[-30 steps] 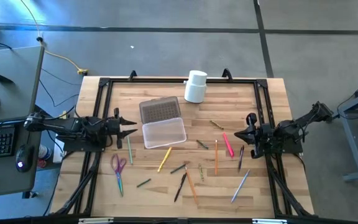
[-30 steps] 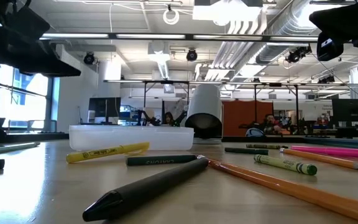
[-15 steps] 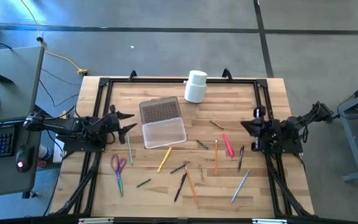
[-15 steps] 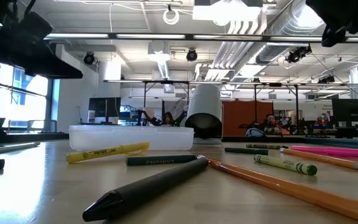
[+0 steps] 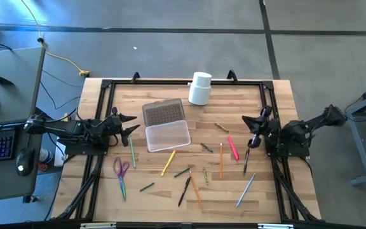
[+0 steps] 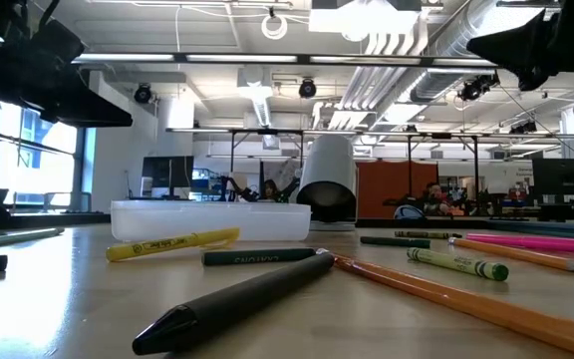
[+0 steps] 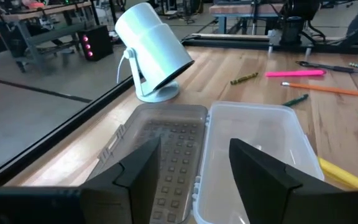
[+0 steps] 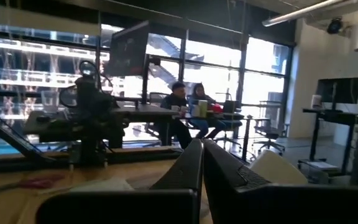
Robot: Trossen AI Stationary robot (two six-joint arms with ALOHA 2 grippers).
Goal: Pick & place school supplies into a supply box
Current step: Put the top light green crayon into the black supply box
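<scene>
The supply box (image 5: 167, 135) is clear, lies open on the table and holds nothing; its grey textured lid (image 5: 164, 113) is folded back toward the far edge. My left gripper (image 5: 129, 127) hovers open just left of it; the left wrist view shows the box (image 7: 253, 143) between the spread fingers. Pens and pencils lie flat across the near half: yellow (image 5: 168, 163), pink (image 5: 233, 147), orange (image 5: 220, 159), black (image 5: 184, 189), silver (image 5: 246, 189). Pink-purple scissors (image 5: 121, 168) lie near the left. My right gripper (image 5: 251, 124) is shut, raised above the pink pen and holds nothing.
A white cylindrical container (image 5: 200, 88) stands by the far edge behind the box. A dark metal frame (image 5: 107, 86) runs round the table top. A green pencil (image 5: 132, 152) lies below my left gripper. People sit at desks (image 8: 191, 109) in the room beyond.
My right gripper has tipped its fingers upward, shifting slightly toward the far edge. The pens and the box lie where they were.
</scene>
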